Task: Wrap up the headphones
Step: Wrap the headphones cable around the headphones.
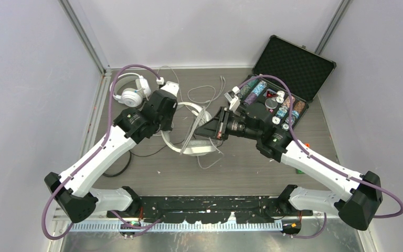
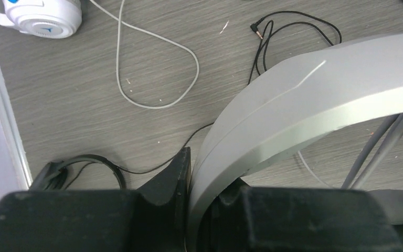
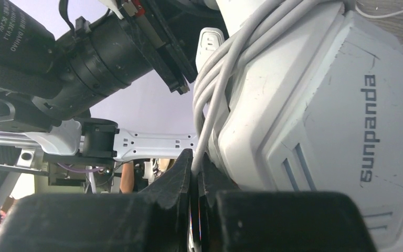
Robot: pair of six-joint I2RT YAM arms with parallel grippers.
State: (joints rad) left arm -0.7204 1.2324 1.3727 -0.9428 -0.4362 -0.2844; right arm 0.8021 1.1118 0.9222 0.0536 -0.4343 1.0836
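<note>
1. The middle white headset is held up above the grey wood-grain table, between the two arms.
2. Its headband is a broad, smooth, matte plastic strip, curved in an arc, with a fine seam along its length.
3. The left gripper pinches that headband. Its black fingers press on either side of the strip near its lower end, and the band rises out of the jaws and sweeps off to the right.
4. The ear cup is hard white plastic, angular and faceted, with recessed grooves, dark lettering and small scuff specks.
5. The white cable is thin, round and rubbery, with several strands bunched over the cup's edge.
6. One strand drops into the right gripper, whose black fingers are pressed together on it, just beside the cup.
7. A second white headset, with a rounded glossy cup, rests at the far left of the table, apart from both grippers.
8. A loose cable loop lies flat on the table near it.
9. A thin black cable ending in a jack plug lies beyond the headband.
10. A small black headset shows partly by the left table edge.
11. An open black case with an egg-crate foam lid holds stacked poker chips at the far right.
</note>
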